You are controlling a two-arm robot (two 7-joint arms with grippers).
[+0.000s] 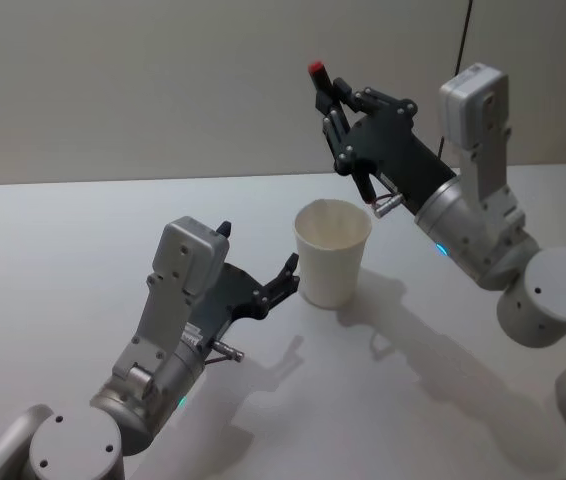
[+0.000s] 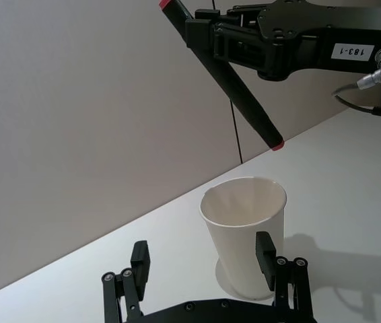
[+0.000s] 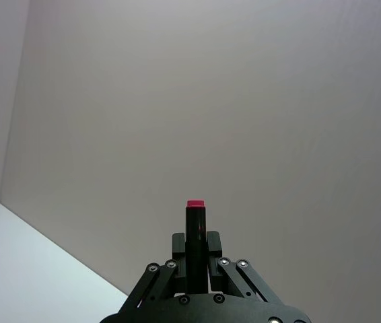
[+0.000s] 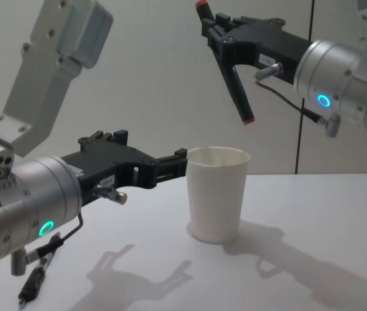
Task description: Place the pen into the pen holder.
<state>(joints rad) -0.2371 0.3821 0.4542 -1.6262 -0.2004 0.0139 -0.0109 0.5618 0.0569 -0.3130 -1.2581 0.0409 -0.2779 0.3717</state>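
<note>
The pen (image 4: 230, 71) is black with red ends and hangs tilted in the air, its lower tip a little above the rim of the pen holder (image 4: 216, 194). My right gripper (image 4: 225, 42) is shut on the pen's upper part. The pen (image 2: 231, 81), the right gripper (image 2: 211, 37) and the white paper pen holder (image 2: 244, 235) all appear in the left wrist view. The right wrist view looks along the pen (image 3: 196, 225). In the head view the pen holder (image 1: 332, 255) stands upright mid-table. My left gripper (image 1: 260, 250) stands open just left of it, one fingertip close to its side.
The white table (image 1: 93, 240) runs back to a plain beige wall. A thin dark cable (image 4: 313, 84) hangs down the wall behind the right arm. Open tabletop lies in front of and to the right of the pen holder.
</note>
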